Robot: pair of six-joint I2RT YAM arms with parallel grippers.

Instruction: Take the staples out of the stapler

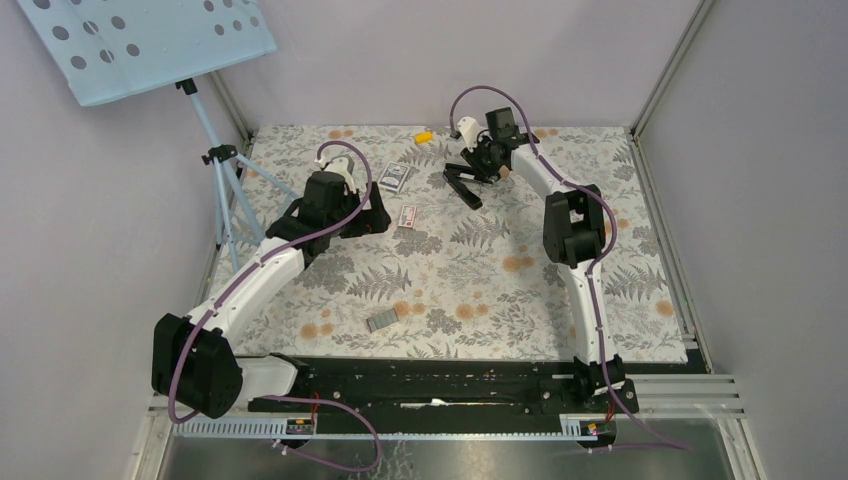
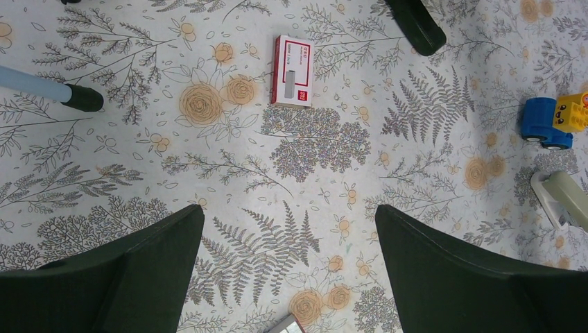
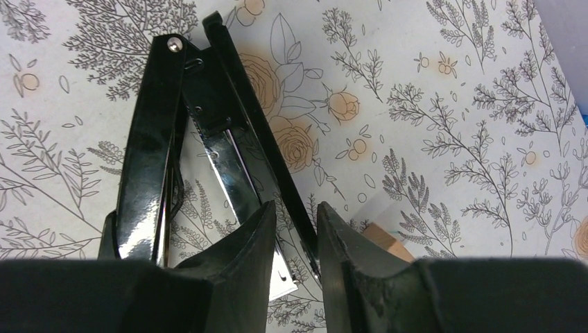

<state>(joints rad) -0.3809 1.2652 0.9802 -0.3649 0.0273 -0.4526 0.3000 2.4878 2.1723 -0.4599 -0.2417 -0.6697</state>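
The black stapler is at the back of the mat, its two arms spread open. In the right wrist view the stapler is hinged at the top and its silver rail shows between the arms. My right gripper is shut on the thin right-hand arm of the stapler, and it also shows in the top view. A grey strip of staples lies on the mat near the front centre, far from both grippers. My left gripper is open and empty over the mat; it also shows in the top view.
A small red box lies ahead of the left gripper, and it shows in the top view. A white and dark grey box lies behind it. A blue toy car, a yellow piece and a tripod stand around.
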